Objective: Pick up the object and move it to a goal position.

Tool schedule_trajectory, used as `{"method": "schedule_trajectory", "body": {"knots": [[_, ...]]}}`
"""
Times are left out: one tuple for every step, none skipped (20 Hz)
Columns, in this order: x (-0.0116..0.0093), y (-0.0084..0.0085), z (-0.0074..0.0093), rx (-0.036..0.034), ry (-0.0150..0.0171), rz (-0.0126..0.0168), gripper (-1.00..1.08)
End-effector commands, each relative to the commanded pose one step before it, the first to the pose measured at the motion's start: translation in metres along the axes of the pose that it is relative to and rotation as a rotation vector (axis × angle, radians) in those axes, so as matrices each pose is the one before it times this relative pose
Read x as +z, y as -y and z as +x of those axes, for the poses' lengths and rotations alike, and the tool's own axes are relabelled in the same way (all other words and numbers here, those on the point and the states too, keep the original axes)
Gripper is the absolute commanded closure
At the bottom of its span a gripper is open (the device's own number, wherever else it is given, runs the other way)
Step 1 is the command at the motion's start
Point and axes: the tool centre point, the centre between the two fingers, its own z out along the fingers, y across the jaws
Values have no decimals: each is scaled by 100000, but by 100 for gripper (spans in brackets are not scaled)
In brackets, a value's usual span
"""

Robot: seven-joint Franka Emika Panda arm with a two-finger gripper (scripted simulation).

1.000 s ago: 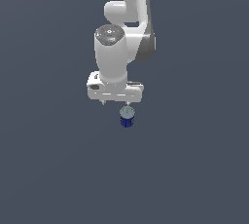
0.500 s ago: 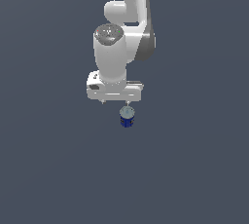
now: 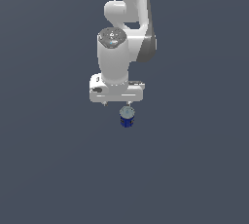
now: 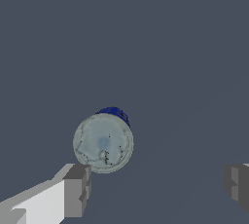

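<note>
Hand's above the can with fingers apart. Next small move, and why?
Probably a short lateral shift to centre the hand over the can, before descending. In the wrist view the can sits close to one finger, far from the other, not midway. The fingers are open and touch nothing; the exterior view shows the can upright, below the hand.

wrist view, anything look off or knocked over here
Nothing stands out. The can stands upright, pale top facing the camera, unspilled and undamaged. The claw is open, and the can sits off toward one finger rather than centred between them.
</note>
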Motion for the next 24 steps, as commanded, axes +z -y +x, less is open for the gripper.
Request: {"method": "schedule_trajectory", "body": {"knots": [[451,341,-23,-4498,-178,-91,-92],[210,160,-4,-2164,-97,-42,-92],[225,175,-2,-2332,-107,-43,-92],[240,189,0,-2500,-116,-44,-92],[255,203,3,-2668,-124,-44,-92],[269,218,7,-2835,-134,-43,-92],[284,233,12,-3005,-144,-42,-92],[297,247,17,-3171,-154,-41,-92],[301,255,23,-3230,-160,-38,-92],[287,247,27,-3104,-157,-33,-92],[270,234,31,-2937,-152,-28,-92],[253,223,34,-2771,-146,-24,-92],[236,211,36,-2605,-140,-21,-92],[220,197,37,-2437,-134,-18,-92],[203,185,38,-2270,-127,-15,-92],[187,171,38,-2101,-120,-13,-92],[172,159,38,-1935,-112,-11,-92],[156,145,36,-1767,-104,-9,-92],[141,131,35,-1599,-96,-8,-92],[125,118,32,-1431,-87,-7,-92],[110,104,30,-1263,-77,-6,-92],[95,89,26,-1092,-68,-5,-92],[80,77,24,-927,-58,-4,-92],[66,63,20,-758,-48,-3,-92]]}}
